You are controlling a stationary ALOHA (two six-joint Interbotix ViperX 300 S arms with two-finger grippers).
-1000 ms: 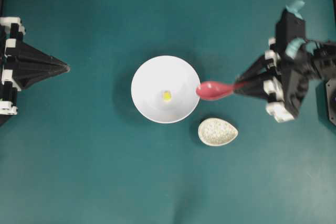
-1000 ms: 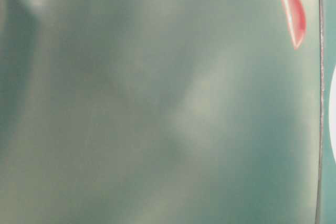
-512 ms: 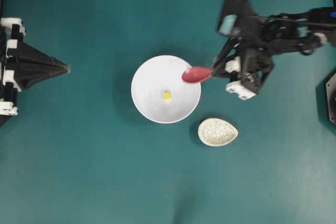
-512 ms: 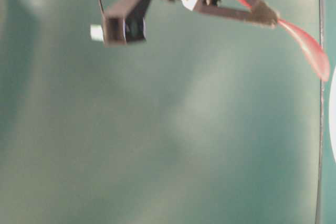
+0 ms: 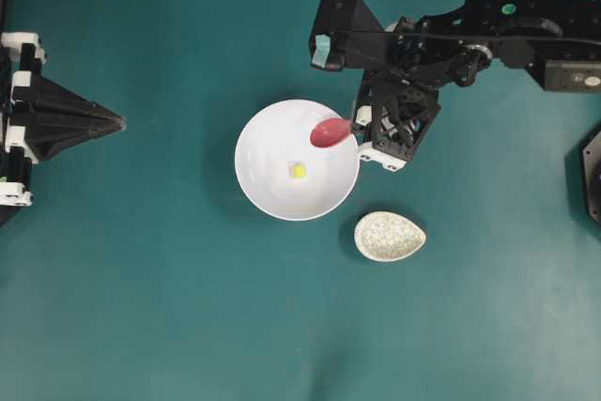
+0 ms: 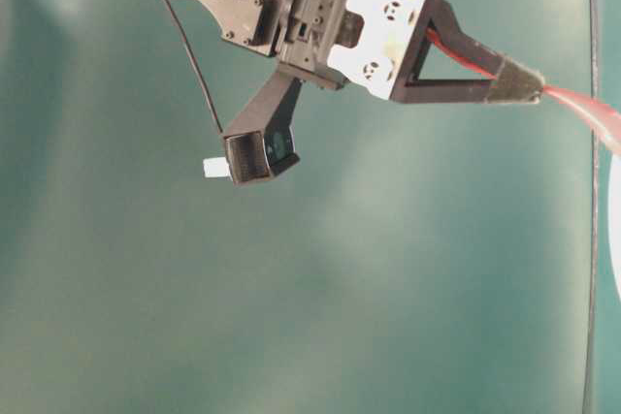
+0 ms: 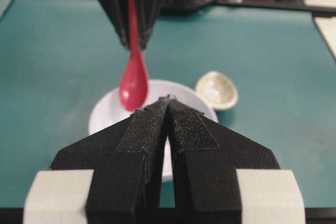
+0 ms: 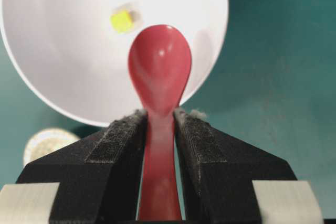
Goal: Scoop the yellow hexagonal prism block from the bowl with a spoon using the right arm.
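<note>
The tiny yellow block (image 5: 298,170) lies near the middle of the large white bowl (image 5: 263,190). My right gripper (image 5: 355,127), with teal tape tags, hangs over the bowl's far right rim, shut on the handle of the glossy pink-red spoon (image 5: 328,132). The spoon's head hovers inside the rim, up and to the right of the block and apart from it. In the right wrist view the spoon (image 8: 159,64) points at the block (image 8: 122,20), which sits just past its tip to the left. My left gripper (image 5: 117,122) rests shut and empty at the left edge, pointing at the bowl.
A small speckled egg-shaped dish (image 5: 389,236) sits just below and to the right of the bowl. The right arm's links (image 5: 507,35) stretch in from the upper right. Teal cloth covers the whole table (image 5: 141,307).
The right arm swung left and toward the back, carrying the spoon from beside the bowl's right rim to over its upper right inside. The left gripper stayed put.
</note>
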